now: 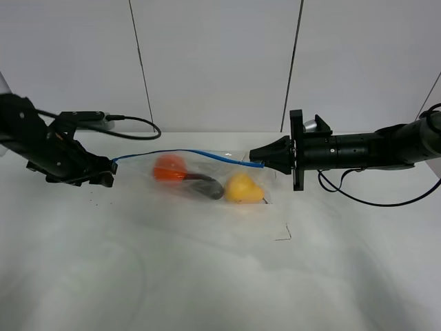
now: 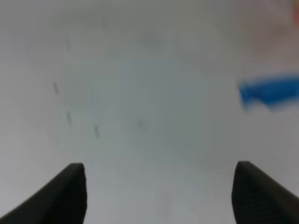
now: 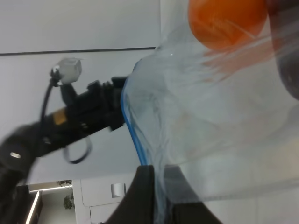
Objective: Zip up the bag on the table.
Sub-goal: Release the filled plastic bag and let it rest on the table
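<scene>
White table (image 1: 207,276), grey panelled wall behind: bag held at one end only.
The bag (image 1: 200,172) lies mid-table. My right claw (image 1: 258,160) is pressed together on its blue zipper strip (image 1: 207,153) at the bag's 3 o'clock; my left claw (image 1: 107,176) is spread and empty just off the 9 o'clock corner. If I pull now, the unanchored bag may drag and bunch instead of sealing.

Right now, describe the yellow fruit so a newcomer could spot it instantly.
On the white table lies a clear bag between the two arms. Inside it, the yellow fruit sits nearest the right gripper, beside a dark purple fruit; it is the only yellow piece.
</scene>
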Controlling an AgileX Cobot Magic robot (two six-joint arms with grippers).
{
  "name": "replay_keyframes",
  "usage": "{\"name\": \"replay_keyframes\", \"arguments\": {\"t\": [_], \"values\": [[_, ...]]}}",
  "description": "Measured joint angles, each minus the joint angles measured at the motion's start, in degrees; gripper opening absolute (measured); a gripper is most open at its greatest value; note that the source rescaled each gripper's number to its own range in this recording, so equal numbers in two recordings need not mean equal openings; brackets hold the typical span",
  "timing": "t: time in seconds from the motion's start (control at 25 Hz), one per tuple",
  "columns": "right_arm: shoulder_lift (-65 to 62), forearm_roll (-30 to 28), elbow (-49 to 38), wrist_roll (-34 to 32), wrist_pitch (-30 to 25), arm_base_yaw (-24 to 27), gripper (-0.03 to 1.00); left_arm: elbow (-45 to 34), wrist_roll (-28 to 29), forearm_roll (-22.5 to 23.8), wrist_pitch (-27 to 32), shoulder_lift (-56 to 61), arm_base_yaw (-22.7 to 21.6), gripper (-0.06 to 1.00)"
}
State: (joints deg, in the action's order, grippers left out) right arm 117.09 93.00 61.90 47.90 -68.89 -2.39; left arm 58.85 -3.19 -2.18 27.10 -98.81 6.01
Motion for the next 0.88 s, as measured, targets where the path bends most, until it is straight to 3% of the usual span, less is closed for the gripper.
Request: {"name": "replay_keyframes", "arguments": {"t": [0.08, 0.2, 0.6, 0.8, 0.88], "values": [[0.00, 0.00, 0.00, 0.00, 0.00, 0.00, 0.00, 5.03, 0.01, 1.28, 9.44, 0.00, 0.00, 0.87], [0.00, 0.00, 0.00, 0.00, 0.00, 0.00, 0.00, 10.26, 0.75, 2.18, 15.87, 0.38, 0.00, 0.87], [0.00, 0.00, 0.00, 0.00, 0.00, 0.00, 0.00, 20.79, 5.77, 2.55, 31.32, 0.47, 0.00, 0.99], [0.00, 0.00, 0.00, 0.00, 0.00, 0.00, 0.00, 21.81, 6.26, 4.47, 40.26, 0.47, 0.00, 1.00], [0.00, 0.00, 0.00, 0.00, 0.00, 0.00, 0.00, 21.45, 8.23, 5.72, 40.78, 0.71, 0.00, 1.00]]}}
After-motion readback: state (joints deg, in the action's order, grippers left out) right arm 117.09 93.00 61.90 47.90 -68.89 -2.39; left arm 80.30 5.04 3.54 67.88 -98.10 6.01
